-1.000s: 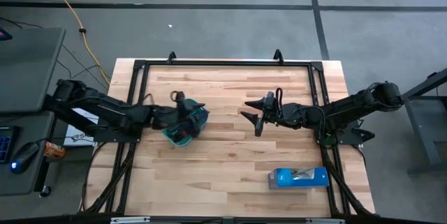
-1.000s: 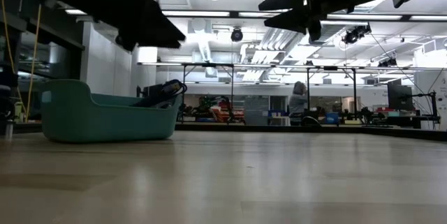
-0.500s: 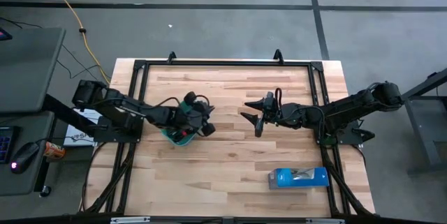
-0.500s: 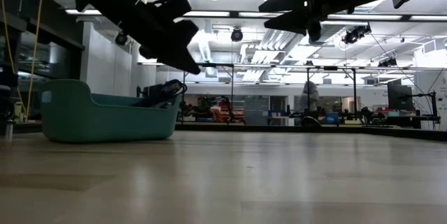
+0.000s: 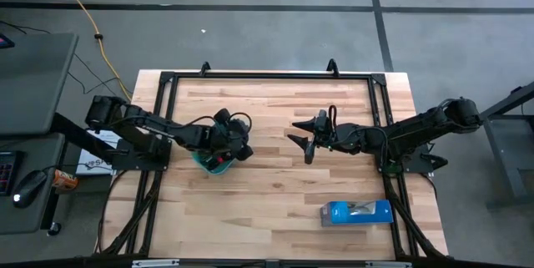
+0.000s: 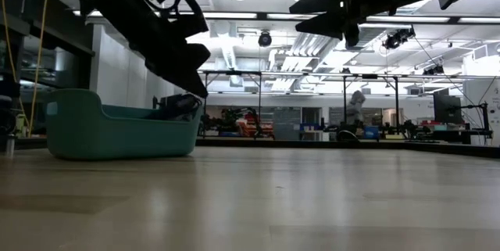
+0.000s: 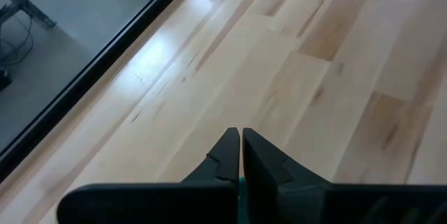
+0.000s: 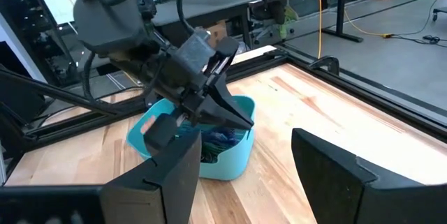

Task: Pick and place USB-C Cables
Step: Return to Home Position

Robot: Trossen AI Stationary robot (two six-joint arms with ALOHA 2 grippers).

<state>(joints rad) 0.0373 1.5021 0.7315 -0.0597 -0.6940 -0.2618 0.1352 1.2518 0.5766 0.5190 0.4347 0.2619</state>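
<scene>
USB-C Cables sit in the teal bin, centre-left; left gripper, pressed together overhead, could clip its rim; right gripper spread.

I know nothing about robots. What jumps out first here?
Above a wooden table, the left tool, shut, hangs over a teal tray with cables in it. The right tool waits open mid-table. A bright blue box lies on the table's right side.

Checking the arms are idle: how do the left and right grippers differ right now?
The left gripper is shut tight; the right gripper is open. The left gripper hangs above the teal bin's rim; the right gripper is over bare table. Neither shows anything held.
</scene>
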